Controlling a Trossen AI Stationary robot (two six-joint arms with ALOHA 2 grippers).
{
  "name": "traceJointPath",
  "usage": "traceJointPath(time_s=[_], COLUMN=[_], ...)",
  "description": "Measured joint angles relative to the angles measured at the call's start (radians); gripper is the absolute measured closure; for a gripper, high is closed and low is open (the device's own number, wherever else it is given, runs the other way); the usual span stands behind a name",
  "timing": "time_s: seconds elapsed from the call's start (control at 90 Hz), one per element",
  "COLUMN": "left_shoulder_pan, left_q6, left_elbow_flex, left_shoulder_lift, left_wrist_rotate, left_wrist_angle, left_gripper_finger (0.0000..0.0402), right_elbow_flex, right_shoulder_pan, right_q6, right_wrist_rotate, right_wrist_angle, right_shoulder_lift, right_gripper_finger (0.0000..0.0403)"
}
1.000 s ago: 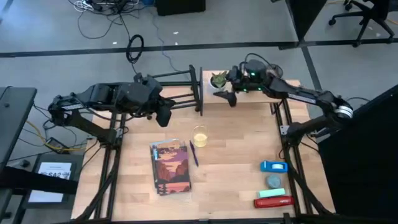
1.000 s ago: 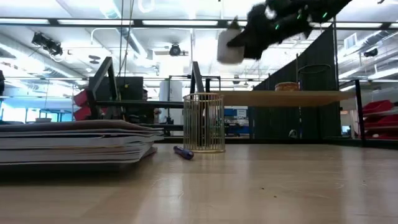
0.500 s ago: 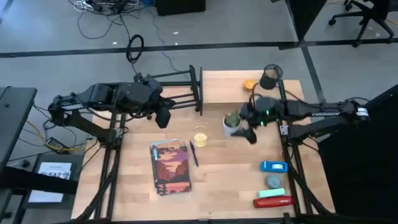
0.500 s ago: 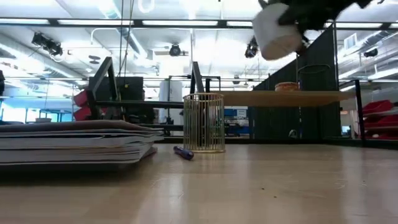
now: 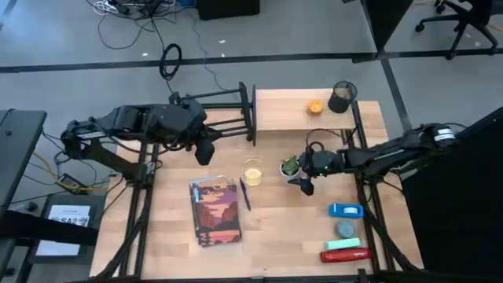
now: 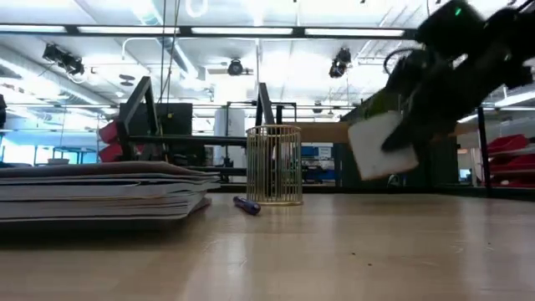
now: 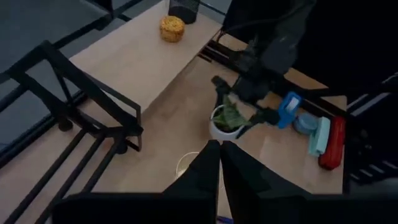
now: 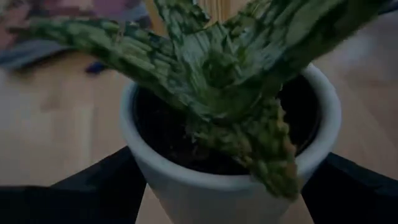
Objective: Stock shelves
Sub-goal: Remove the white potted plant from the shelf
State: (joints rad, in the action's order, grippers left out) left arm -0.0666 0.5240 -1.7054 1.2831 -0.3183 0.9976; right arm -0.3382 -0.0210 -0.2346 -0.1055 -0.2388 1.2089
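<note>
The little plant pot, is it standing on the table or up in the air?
Up in the air. In the low view the white pot hangs tilted, clear of the tabletop, gripped by the right gripper.

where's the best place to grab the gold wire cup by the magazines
Grip the gold wire cup at its rim from straight above, one finger inside and one outside: it stands upright with an open top. The purple pen lies close beside it, and the right gripper holds the potted plant nearby, so side approaches look crowded.

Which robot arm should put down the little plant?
The right one. The right gripper already holds the potted plant above the tabletop. The left gripper waits by the black rack, shut and empty.
</note>
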Motion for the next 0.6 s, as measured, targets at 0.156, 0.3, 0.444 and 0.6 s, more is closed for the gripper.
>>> traceJointPath(time_s=[0.156,0.3,0.444,0.6], left_shoulder_pan=[0.000,0.000,0.000,0.000], left_q6=[0.000,0.000,0.000,0.000], left_elbow_flex=[0.000,0.000,0.000,0.000], left_shoulder_lift=[0.000,0.000,0.000,0.000], left_wrist_rotate=[0.000,0.000,0.000,0.001], left_wrist_angle=[0.002,0.003,0.004,0.003], left_gripper_finger=[0.0402,0.0402,0.0402,0.0402], right_elbow_flex=[-0.002,-0.047,-0.093,-0.121], right_shoulder_pan=[0.024,0.033,0.033,0.033], right_q6=[0.016,-0.015,-0.003,0.049], right_wrist_rotate=[0.047,0.047,0.048,0.048], right_wrist_angle=[-0.247,-0.286,-0.281,-0.234], right_shoulder_lift=[0.188,0.303,0.336,0.308], right_gripper_finger=[0.0077,0.0059,0.0043,0.0032])
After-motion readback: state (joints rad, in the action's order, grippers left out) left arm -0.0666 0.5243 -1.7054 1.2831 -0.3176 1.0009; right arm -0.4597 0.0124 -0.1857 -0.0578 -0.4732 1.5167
